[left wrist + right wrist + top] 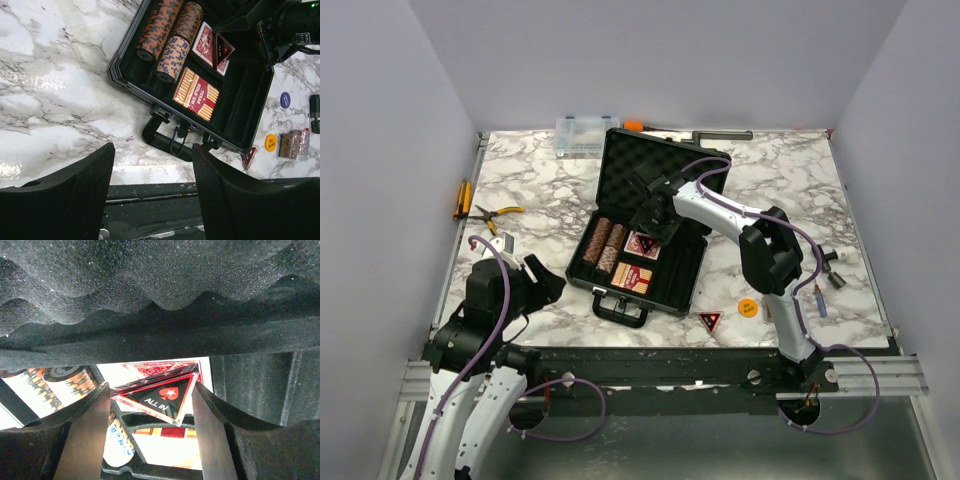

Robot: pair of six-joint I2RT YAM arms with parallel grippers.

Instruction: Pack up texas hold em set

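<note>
The black foam-lined case (682, 268) lies open mid-table, handle (620, 310) towards me. It holds brown chip stacks (601, 243), a red card deck (632, 277) and a second red deck (204, 44). A black-and-red triangular "ALL IN" token (167, 396) rests tilted on that second deck. My right gripper (150, 405) holds it, its fingers flanking the token. My left gripper (152, 195) is open and empty above the table's near edge, left of the case. A second triangular token (709, 321), an orange round token (747, 307) and a blue one (285, 99) lie on the table.
A clear organiser box (582, 137) and an orange-handled tool (670, 129) sit at the back. Yellow-handled pliers (498, 213) lie at the left. A loose chip stack (292, 144) and small parts (834, 276) lie right of the case. The case lid (660, 160) stands upright behind my right gripper.
</note>
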